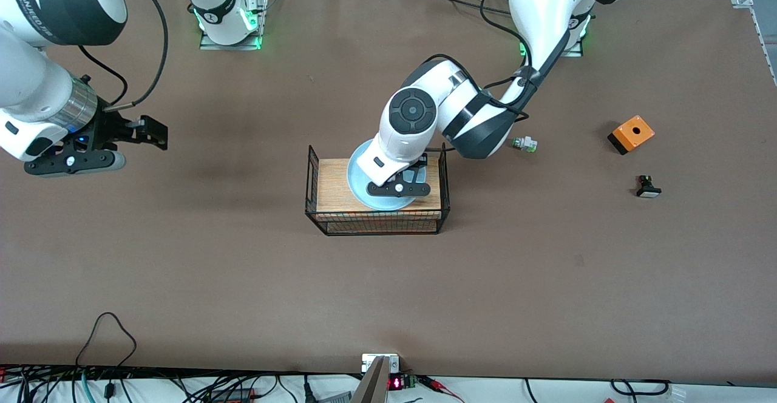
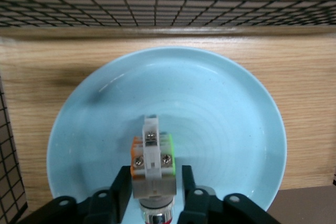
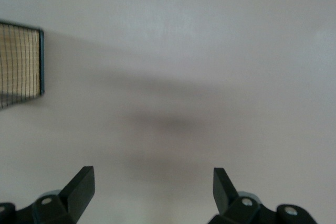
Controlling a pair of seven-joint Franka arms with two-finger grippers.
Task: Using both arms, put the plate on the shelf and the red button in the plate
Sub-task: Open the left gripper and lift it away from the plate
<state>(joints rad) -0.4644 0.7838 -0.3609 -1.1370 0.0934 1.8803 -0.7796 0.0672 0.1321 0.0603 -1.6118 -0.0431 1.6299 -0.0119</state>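
A brown surface [image 1: 546, 281] filled the overhead frame, with a black wire rack [image 1: 377, 190] topped by a wooden board just left of its centre. On that board lay the plate [image 1: 359, 189], pale blue, round and shallow, flat on the wood. The left arm reached down from the upper right of the frame, and its claw [image 1: 399, 189] hovered over the plate. In the left wrist picture, the left claw [image 2: 153, 186] was opening around the red button [image 2: 151, 163], a small white part with orange and green sides and screw heads showing; its red cap was hidden. The part was low at the middle of the plate [image 2: 231, 108], and whether it touched the glaze could not be told. The right claw [image 1: 124, 139] waited at the middle left of the frame, over bare surface, with its fingers [image 3: 79, 186] spread apart and holding nothing. At the right of the frame lay a white and green part [image 1: 524, 144], an orange box [image 1: 631, 134] and a small black and white part [image 1: 648, 187]. The plate looked stiff, glossy and breakable, likely slippery, and best pinched at its rim. The button seemed light and hard, best taken across its flat body sides.
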